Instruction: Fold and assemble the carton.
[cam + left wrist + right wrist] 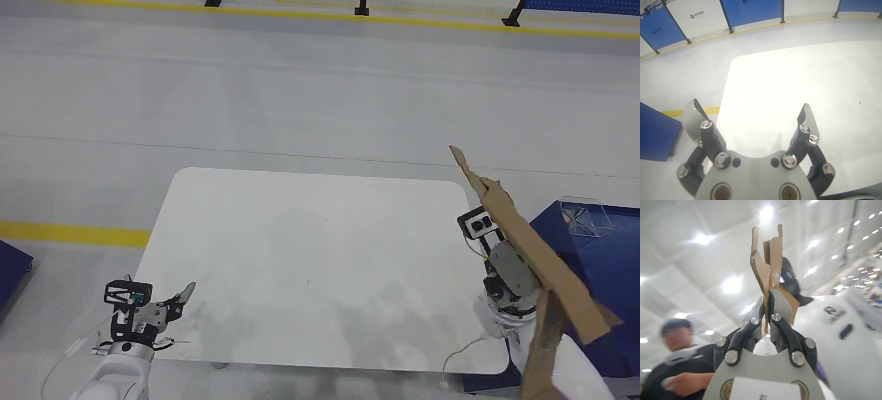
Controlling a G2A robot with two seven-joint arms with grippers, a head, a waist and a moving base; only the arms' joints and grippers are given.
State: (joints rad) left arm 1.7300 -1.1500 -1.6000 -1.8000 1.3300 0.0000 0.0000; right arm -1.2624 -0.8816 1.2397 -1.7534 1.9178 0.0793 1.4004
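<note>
Right hand (768, 294) pinching flattened carton (520, 240) aloft, top view's right edge; left hand (751, 103) gaping empty, lower left. Advisable: lowering carton onto surface (320, 260) centre with firm pinch.

Left arm (115, 375): low, at near left corner of table (300, 250), wrist roughly level, aimed across tabletop.
Left pincer (750, 103): jaws spread wide, nothing between them, tips over table's near edge.
Right arm (492, 318): at right table edge, near side, wrist turned upward.
Right pincer (767, 294): pointing up, jaws clamped tight on lower edge of carton (770, 262), one jaw on each face, carton held aloft above wrist.
</note>
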